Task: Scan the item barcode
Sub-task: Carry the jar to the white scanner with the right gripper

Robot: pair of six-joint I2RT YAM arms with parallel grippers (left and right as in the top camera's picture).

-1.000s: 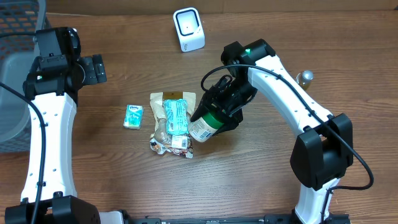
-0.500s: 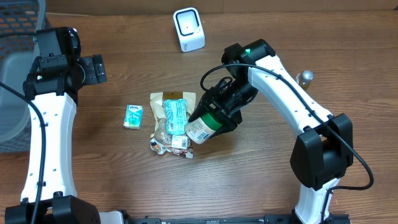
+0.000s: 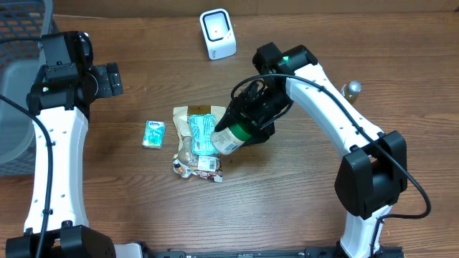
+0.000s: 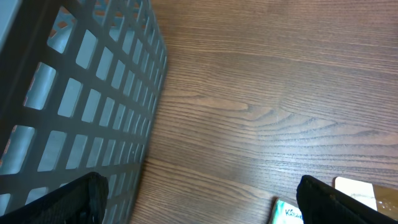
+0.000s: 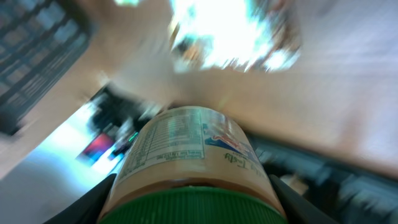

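1. Gripping a green-lidded jar [image 3: 226,140], the right gripper [image 3: 248,127] is seen over the middle of the table [image 3: 301,208], its fingers closed on the jar's lid end.
2. The jar is held tilted, with its labelled base turned toward the left edge of the table and overlapping the right side of a snack pouch [image 3: 195,140] in the overhead view. Whether jar and pouch touch cannot be told.
3. In the right wrist view the jar fills the lower middle of the frame. Its green lid [image 5: 193,208] is nearest the camera and a printed label panel [image 5: 177,146] faces up; the background is blurred.
4. A white scanner [image 3: 217,34] is stood near the far edge of the table, well apart from the jar.
5. The left gripper [image 3: 109,79] is held wide open near the far left corner of the table, with nothing between its fingers [image 4: 74,198].
6. A grey mesh basket [image 4: 81,93] is placed along the left edge of the table and fills the left side of the left wrist view.
7. A small teal tissue pack [image 3: 153,134] is laid just left of the pouch, apart from it.
8. A small round metal object [image 3: 351,89] is seen near the right edge of the table, beside the right arm.
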